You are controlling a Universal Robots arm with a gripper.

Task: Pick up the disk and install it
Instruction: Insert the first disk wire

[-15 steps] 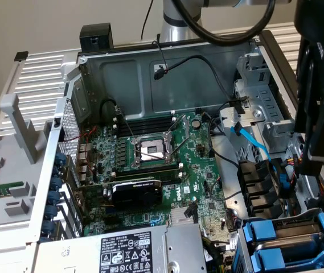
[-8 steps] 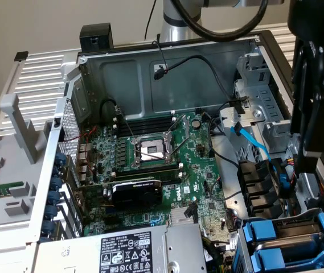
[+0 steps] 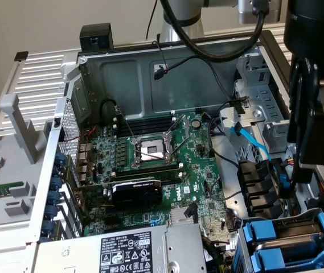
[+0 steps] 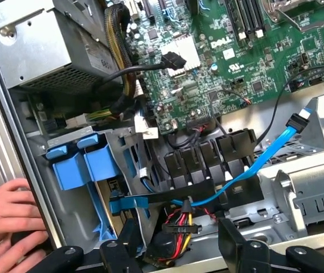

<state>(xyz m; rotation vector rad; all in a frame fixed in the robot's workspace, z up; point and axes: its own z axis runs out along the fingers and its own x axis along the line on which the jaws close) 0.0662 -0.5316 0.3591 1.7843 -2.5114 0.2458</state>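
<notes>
Above the open computer case (image 4: 13,119), the tool (image 4: 179,250) stood wide apart with nothing between its tips. Off to one side of it, the disk (image 3: 295,245) sat in its blue carrier, next to the other blue-fronted carrier. A bundle of coloured wires (image 4: 181,230) lay nearest the tool, and a person's hands (image 4: 11,219) rested by the case edge. The work seemed at the approach, the disk ungrasped; the move called for lining up over the carrier, clear of the blue cable (image 4: 264,156).

A silver metal power-supply box (image 3: 124,250) sits lower left in the exterior view; a green printed circuit board (image 3: 193,162) lies mid-frame.
</notes>
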